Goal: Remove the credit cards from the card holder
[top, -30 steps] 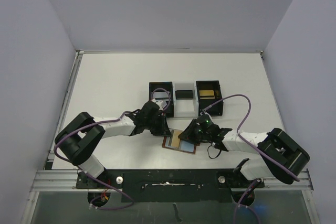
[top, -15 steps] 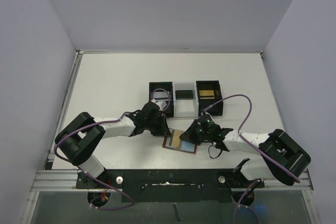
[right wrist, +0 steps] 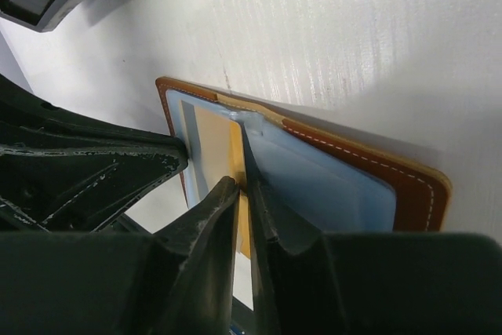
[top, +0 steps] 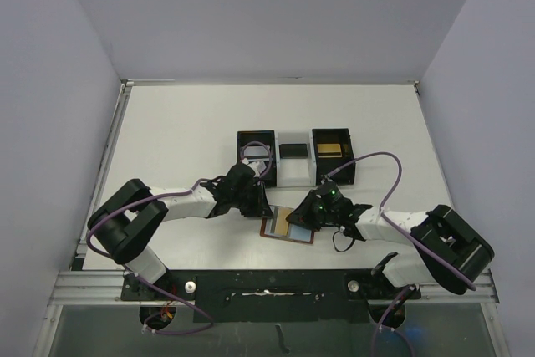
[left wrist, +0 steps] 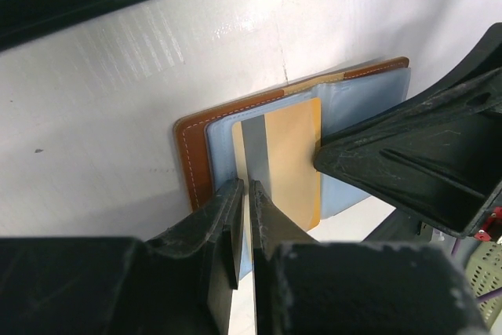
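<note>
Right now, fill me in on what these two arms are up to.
Both arms are working on the open card holder, which lies flat on the table. The left gripper is pinched shut on the edge of an orange card lying over the blue-grey pocket. The right gripper seems to clamp the holder's pocket edge, steadying it. The card is not yet free. The tray behind holds a flat item in each compartment.

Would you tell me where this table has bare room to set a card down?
Bare table lies left of the tray, up to the table's edge; another patch lies right of it, and a strip behind it. It is crowded just in front of the tray, where the left gripper and right gripper meet on the card holder and its card.
</note>
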`<move>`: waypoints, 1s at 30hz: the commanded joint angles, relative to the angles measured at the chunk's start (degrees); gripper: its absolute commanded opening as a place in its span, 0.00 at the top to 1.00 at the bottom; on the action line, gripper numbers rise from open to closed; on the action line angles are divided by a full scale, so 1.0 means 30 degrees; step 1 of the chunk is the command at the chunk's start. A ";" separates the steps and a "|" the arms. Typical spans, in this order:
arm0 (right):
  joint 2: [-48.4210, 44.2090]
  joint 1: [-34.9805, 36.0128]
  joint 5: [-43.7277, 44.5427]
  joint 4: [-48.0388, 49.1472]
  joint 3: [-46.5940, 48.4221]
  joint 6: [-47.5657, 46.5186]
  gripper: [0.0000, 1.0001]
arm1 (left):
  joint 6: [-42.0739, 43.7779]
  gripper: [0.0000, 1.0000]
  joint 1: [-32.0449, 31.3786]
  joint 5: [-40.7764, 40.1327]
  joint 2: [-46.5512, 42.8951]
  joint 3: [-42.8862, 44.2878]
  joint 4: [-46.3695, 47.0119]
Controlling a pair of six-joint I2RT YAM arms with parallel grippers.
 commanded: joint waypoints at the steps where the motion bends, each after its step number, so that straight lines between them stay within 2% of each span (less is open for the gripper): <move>1: 0.0419 -0.0095 -0.0441 0.1089 -0.0142 0.0184 0.89 | 0.0185 0.92 -0.0205 -0.0496 0.0004 -0.0171 -0.0453; 6: -0.0298 -0.0567 -0.0683 0.0588 -0.0037 -0.0493 1.00 | 0.0245 0.92 -0.0208 -0.0708 -0.0162 -0.0167 -0.0710; 15: -0.2080 -0.1833 -0.1159 -0.1709 -0.0032 -0.1835 1.00 | 0.0346 0.92 -0.0277 -0.0898 -0.0013 0.0132 -0.0992; 18: -0.2120 -0.1823 -0.1582 -0.0652 -0.0795 -0.1381 0.96 | 0.0421 0.92 -0.0457 -0.0991 0.0191 0.0493 -0.1108; 24: -0.1320 -0.1984 -0.1649 0.0321 -0.0972 -0.1181 0.71 | 0.0421 0.91 -0.0812 -0.1058 0.0190 0.0794 -0.1256; 28: -0.0486 -0.1984 -0.2104 0.1162 -0.0713 -0.1224 0.70 | 0.0370 0.91 -0.0824 -0.1072 0.0211 0.0749 -0.1228; 30: -0.0011 -0.1984 -0.2597 0.1625 -0.0589 -0.1377 0.74 | 0.0393 0.91 -0.0820 -0.1023 0.0273 0.0812 -0.1253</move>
